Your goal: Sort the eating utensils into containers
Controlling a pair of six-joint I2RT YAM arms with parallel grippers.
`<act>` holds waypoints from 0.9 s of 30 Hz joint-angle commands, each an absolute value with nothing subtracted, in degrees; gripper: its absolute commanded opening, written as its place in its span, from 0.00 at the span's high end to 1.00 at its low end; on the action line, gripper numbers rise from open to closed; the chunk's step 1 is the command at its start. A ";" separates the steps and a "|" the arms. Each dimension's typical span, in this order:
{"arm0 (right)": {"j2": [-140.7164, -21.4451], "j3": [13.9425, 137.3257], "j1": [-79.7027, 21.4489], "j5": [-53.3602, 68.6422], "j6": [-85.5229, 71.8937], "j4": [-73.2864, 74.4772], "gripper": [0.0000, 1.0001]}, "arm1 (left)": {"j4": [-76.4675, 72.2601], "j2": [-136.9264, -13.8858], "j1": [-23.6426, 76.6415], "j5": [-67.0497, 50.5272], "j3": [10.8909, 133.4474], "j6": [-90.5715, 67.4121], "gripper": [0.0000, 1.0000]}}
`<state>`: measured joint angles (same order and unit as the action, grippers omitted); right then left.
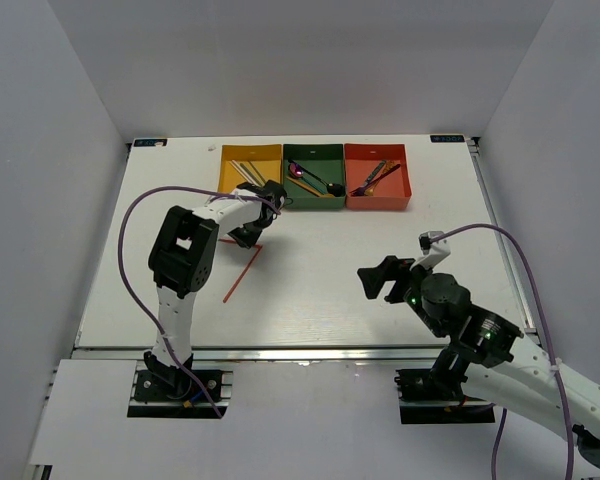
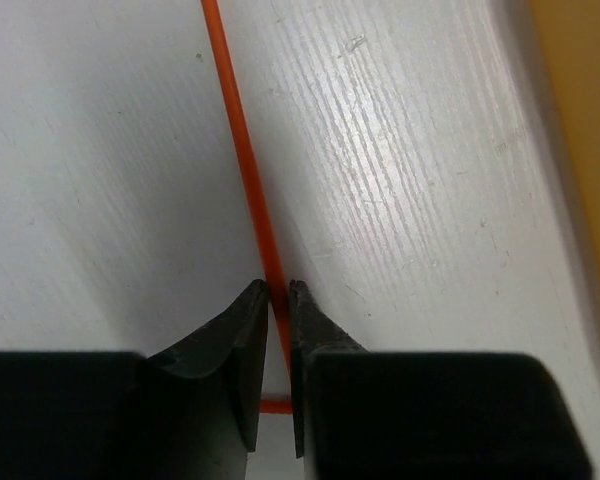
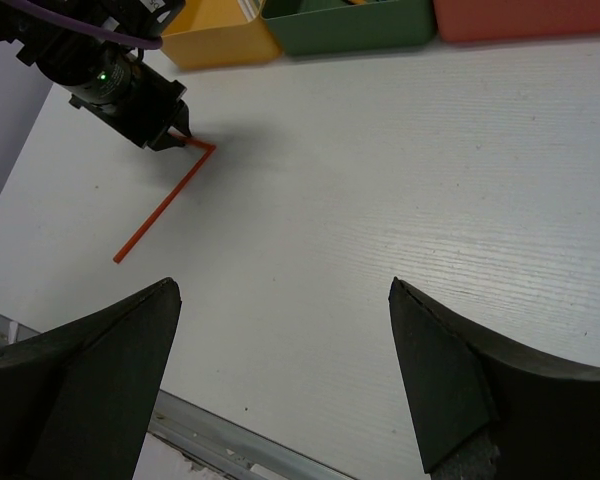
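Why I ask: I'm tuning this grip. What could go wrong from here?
The left end effector brackets the orange chopstick near one end, so a grip there may let it pivot or slip. A second chopstick meets it right at that end and could get pinched or dragged along.

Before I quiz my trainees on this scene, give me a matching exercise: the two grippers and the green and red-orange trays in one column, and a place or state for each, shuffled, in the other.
1. left gripper
2. right gripper
3. dark green tray
4. red-orange tray

a. right end of the tray row
b. jaws wide, over the table
c. fingers either side of the orange-red chopstick
d. middle of the tray row

Pairs: 1-c, 2-b, 3-d, 4-a.
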<state>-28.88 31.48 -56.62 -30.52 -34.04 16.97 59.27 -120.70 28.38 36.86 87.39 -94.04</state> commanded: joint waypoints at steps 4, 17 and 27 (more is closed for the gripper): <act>-26.98 31.38 -56.42 -32.87 -33.31 18.28 0.11 | 55.37 -122.61 26.55 34.46 84.99 -95.01 0.89; -28.04 32.25 -56.43 -32.70 -33.22 18.54 0.11 | 49.16 -111.13 22.33 38.22 75.94 -95.02 1.00; -29.09 32.78 -56.42 -33.57 -33.22 18.37 0.11 | 23.14 -91.08 25.57 42.46 67.60 -60.43 1.00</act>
<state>-28.64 31.24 -56.62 -31.70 -33.89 19.62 34.98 -97.60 24.64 41.39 69.04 -74.46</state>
